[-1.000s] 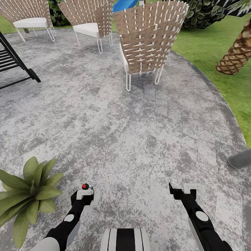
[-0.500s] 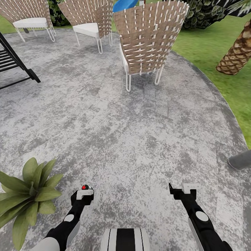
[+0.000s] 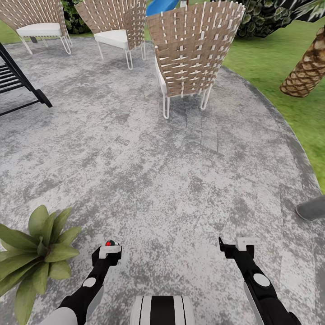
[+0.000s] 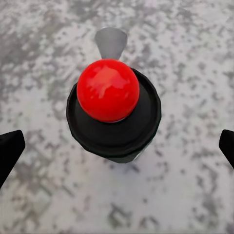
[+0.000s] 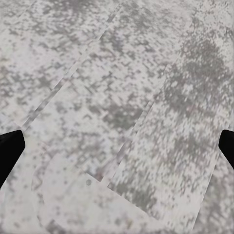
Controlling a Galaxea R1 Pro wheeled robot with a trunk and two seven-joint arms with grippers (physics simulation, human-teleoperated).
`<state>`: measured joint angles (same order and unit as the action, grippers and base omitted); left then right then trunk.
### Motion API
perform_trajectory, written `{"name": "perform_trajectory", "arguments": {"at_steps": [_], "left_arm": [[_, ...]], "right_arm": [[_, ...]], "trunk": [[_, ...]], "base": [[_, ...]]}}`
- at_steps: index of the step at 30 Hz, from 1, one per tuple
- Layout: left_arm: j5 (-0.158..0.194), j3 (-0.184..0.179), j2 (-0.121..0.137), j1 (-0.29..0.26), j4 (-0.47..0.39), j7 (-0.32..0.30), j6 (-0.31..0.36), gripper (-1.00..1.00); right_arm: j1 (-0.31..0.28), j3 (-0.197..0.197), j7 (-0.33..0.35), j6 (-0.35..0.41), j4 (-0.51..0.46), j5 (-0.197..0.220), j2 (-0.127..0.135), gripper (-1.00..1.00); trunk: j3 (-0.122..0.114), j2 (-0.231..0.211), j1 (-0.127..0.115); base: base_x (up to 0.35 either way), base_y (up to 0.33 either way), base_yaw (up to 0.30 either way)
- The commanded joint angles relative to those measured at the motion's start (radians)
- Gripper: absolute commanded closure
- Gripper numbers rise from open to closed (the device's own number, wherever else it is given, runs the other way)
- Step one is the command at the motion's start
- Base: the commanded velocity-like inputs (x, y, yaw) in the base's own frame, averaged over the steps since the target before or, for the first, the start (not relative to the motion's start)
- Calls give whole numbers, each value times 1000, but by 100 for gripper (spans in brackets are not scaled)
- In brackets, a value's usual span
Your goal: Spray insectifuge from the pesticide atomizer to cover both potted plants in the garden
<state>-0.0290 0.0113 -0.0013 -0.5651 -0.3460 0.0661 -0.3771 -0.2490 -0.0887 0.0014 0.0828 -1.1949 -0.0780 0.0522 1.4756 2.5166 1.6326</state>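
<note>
The pesticide atomizer [image 4: 113, 114] stands upright on the grey paving, seen from above in the left wrist view as a red tip on a round black body. My left gripper [image 4: 117, 146] hangs over it, open, with its dark fingertips [image 4: 9, 148] wide on both sides and not touching it. In the head view the red tip [image 3: 109, 243] shows just beyond my left gripper [image 3: 107, 253]. A potted plant [image 3: 38, 257] with broad green leaves sits to the left of that arm, and no insectifuge specks show on it. My right gripper [image 3: 234, 248] is open over bare paving [image 5: 117, 122].
Three woven chairs stand ahead on the paved circle [image 3: 158, 180], the nearest chair [image 3: 192, 49] in the middle. A black slatted frame [image 3: 18, 85] is at the left. Lawn [image 3: 280, 67], a palm trunk [image 3: 307, 67] and a grey object [image 3: 312, 207] lie to the right.
The potted plant and the atomizer's red tip sit slightly lower in the head view than before. Both grippers stay open in the same places.
</note>
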Motion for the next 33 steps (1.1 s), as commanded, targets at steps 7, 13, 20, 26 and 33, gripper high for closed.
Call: {"name": "perform_trajectory", "arguments": {"at_steps": [7,13,20,26,33], "left_arm": [[-3,1,0,-1,1,3,-3,-100],[-3,1,0,-1,1,3,-3,-100],[-3,1,0,-1,1,3,-3,-100],[-3,1,0,-1,1,3,-6,-100],[-3,1,0,0,-6,3,-7,-100]], "right_arm": [[0,0,0,6,-2,-9,0,-100],[0,0,0,6,-2,-9,0,-100],[0,0,0,6,-2,-9,0,-100],[0,0,0,6,-2,-9,0,-100],[0,0,0,6,-2,-9,0,-100]], "trunk": [[1,0,0],[1,0,0],[1,0,0],[1,0,0],[1,0,0]], "base": [[25,0,0],[32,0,0],[2,0,0],[0,0,0],[0,0,0]]}}
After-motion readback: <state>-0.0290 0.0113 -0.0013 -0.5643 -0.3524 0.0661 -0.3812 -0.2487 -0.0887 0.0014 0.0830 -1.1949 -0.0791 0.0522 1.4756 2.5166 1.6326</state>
